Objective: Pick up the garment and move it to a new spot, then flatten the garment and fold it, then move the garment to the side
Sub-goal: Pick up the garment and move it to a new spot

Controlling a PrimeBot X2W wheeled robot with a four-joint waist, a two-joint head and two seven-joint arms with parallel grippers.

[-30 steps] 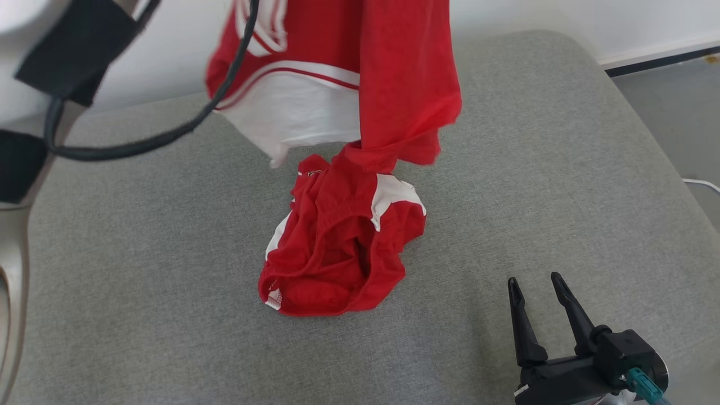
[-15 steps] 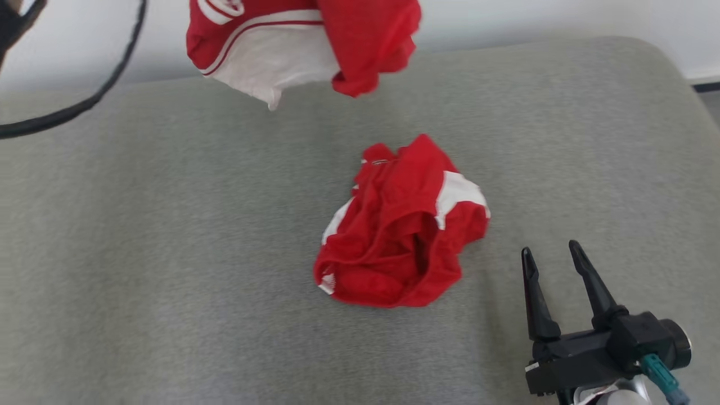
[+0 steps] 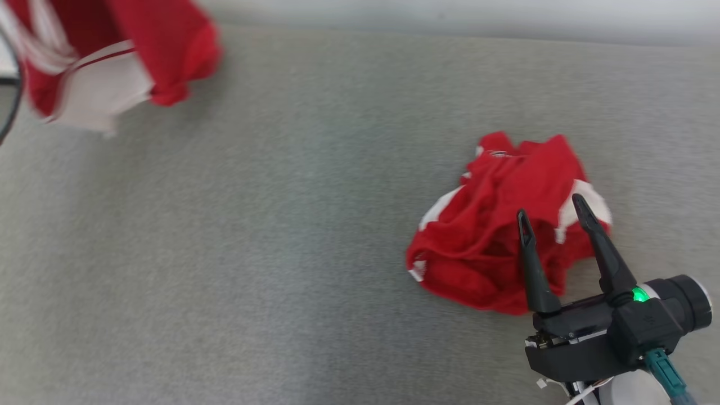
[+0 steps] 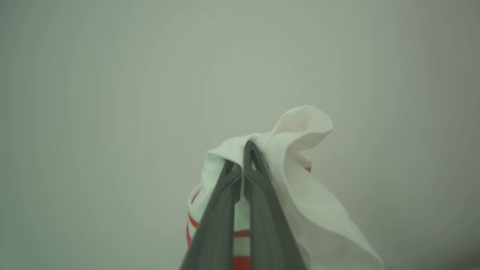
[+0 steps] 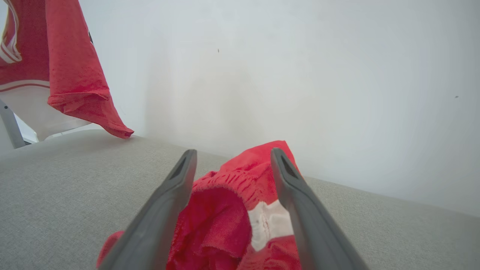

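Garment [image 3: 163, 56] is hanging lifted, well left of the crumpled red pile [image 3: 478, 247]. The left gripper [image 4: 240, 154] is clenching its white edge, likely for carrying. The right gripper [image 3: 549, 205] is idling just beside the pile, fingers released.

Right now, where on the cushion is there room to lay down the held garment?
Bare cushion runs wide across the middle and lower left, between the hanging garment, pinched in the left gripper, and the crumpled red garment. The right side is crowded: that heap lies there with the open right gripper at it.
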